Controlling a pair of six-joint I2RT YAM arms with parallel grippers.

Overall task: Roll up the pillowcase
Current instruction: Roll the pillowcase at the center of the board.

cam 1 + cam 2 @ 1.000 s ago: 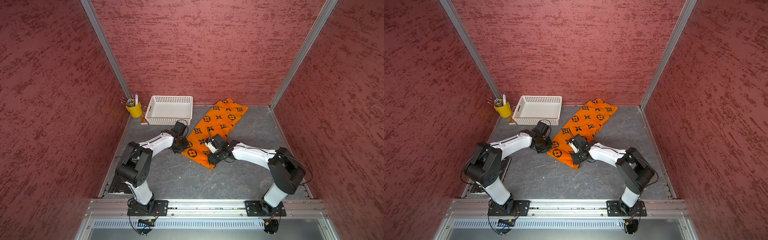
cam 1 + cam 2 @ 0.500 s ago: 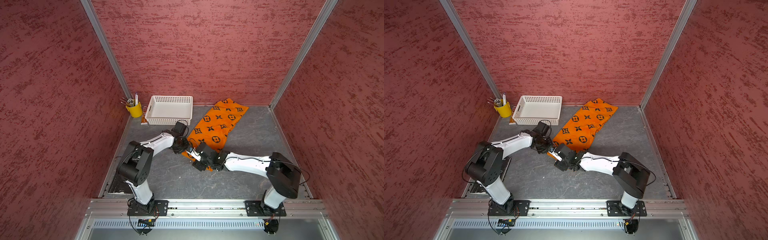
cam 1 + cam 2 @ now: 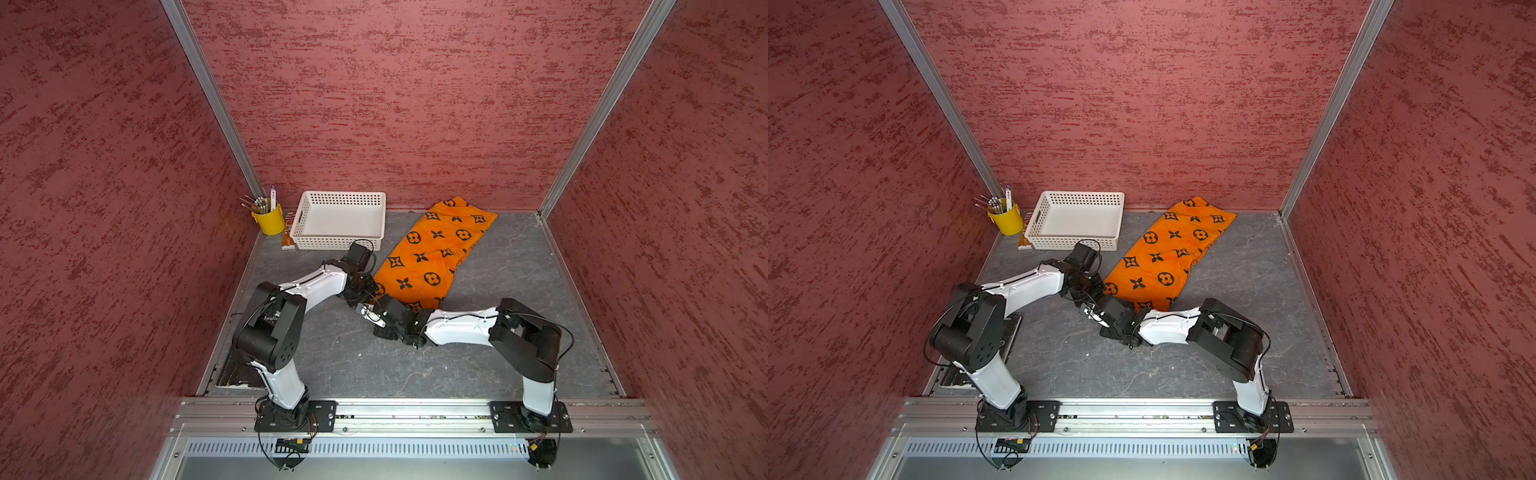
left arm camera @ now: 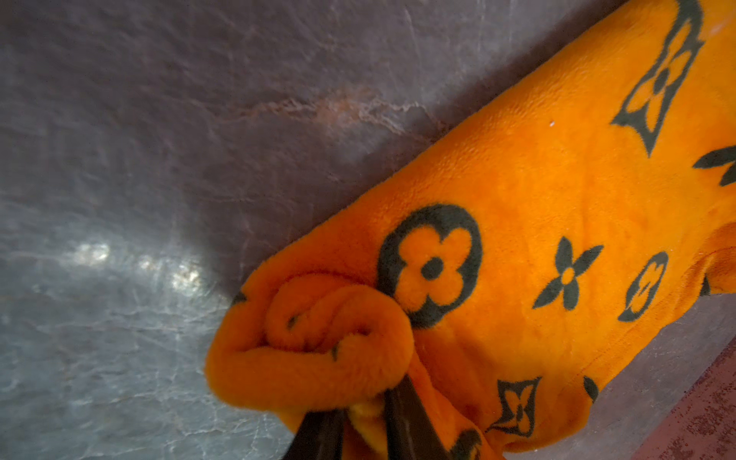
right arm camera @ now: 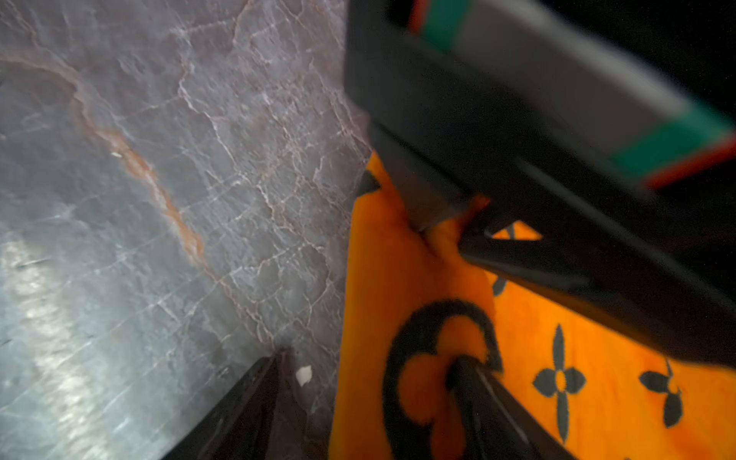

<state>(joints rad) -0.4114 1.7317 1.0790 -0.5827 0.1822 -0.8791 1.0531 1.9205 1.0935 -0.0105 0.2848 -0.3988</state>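
**Pillowcase** [image 3: 432, 253]: orange plush with black flower and star print. It lies diagonally on the grey table [image 3: 415, 365], just right of the white basket [image 3: 336, 244]. Its far end is at the foot of the back wall and its near end points toward the table's middle. In both top views the near end is hidden under the two grippers. The left wrist view shows the pillowcase [image 4: 537, 191] curled there into a short, loose coil, with the rest flat. Its far part runs out of that frame.

**Left gripper** [image 4: 362, 418]: fingers narrow, pinched on the end of the coil. Only the fingertips show, cut off at the frame edge.

**Right gripper** [image 5: 366, 398]: fingers wide apart, straddling the edge of the pillowcase [image 5: 398, 278]. One finger is over bare table and the other is on the fabric. Whether the tips press down cannot be told. This view is blurred. The left gripper's body fills one corner and bears a green and red stripe, unreadable in the blur.

**Writing:** there is small pale lettering on the left arm [image 3: 270, 328] housing, too small to read reliably. A yellow cup [image 3: 269, 220] of pens stands beside the basket, and one white pen carries unreadable print. A flat brown item between the cup and the basket is mostly hidden and cannot be identified.
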